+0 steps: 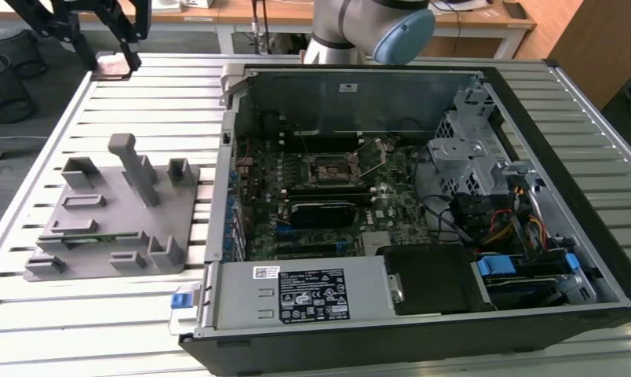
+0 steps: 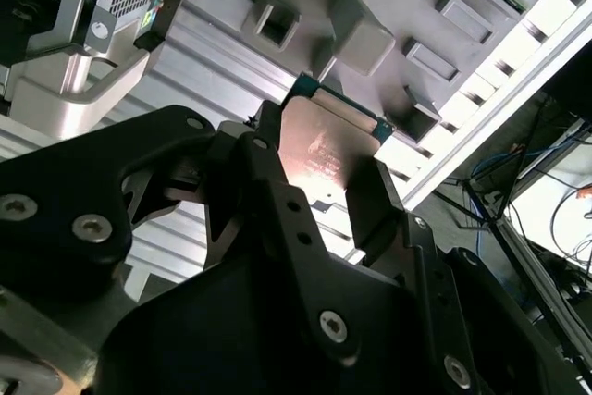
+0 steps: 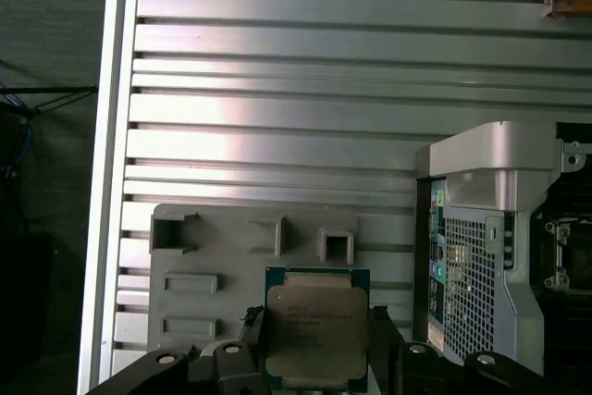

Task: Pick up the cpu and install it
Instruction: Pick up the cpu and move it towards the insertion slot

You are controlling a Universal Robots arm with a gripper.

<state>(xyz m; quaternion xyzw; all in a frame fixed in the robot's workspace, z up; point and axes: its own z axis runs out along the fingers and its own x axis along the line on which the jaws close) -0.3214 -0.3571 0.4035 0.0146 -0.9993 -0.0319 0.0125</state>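
Note:
In the exterior view my gripper (image 1: 114, 61) hangs above the far corner of the slatted table on the exterior view's left, shut on the cpu (image 1: 114, 67). Both wrist views show the cpu (image 3: 317, 330) (image 2: 319, 145), a flat square chip with a shiny metal top and green rim, clamped between the black fingers (image 3: 253, 344) of the gripper (image 3: 317, 358) (image 2: 314, 196). Below it lies the grey fixture block (image 3: 231, 270) (image 1: 117, 208). The black motherboard socket (image 1: 331, 166) sits inside the open computer case (image 1: 567, 236), well away from the gripper.
The slatted aluminium table (image 1: 158, 102) carries the fixture and the case. The arm's base (image 1: 358, 31) stands behind the case. Drive cages and cables (image 1: 483, 173) crowd the case's right side. A wire bin (image 1: 7, 75) stands off the table's left.

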